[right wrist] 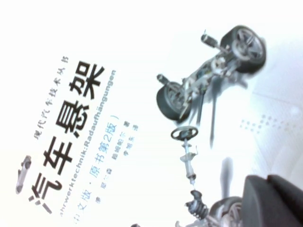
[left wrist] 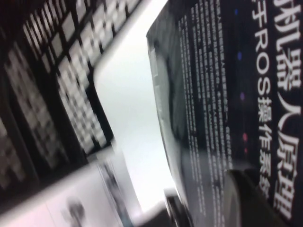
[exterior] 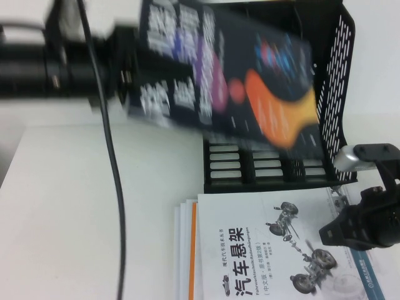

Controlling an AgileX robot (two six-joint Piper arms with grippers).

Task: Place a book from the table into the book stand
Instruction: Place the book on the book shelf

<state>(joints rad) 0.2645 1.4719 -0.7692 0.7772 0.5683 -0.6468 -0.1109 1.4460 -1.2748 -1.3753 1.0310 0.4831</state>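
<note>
We see book (exterior: 250, 81), dark cover, white title, orange blob, pinched by left claw (exterior: 128, 87) upper left, before book stand (exterior: 331, 94). Right claw (exterior: 334, 234) lower right over white book (exterior: 262, 250); its fingers we cannot tell. Table (exterior: 81, 212) white.

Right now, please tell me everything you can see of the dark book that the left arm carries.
The book is a dark paperback with big white Chinese title characters, orange and purple blobs on the cover, and "ROS" in the smaller white print. It is off the table, tilted, in front of the black book stand and not yet in a compartment. The left claw is at its left edge, its grip hidden. The right claw hovers apart, over the white book.
</note>
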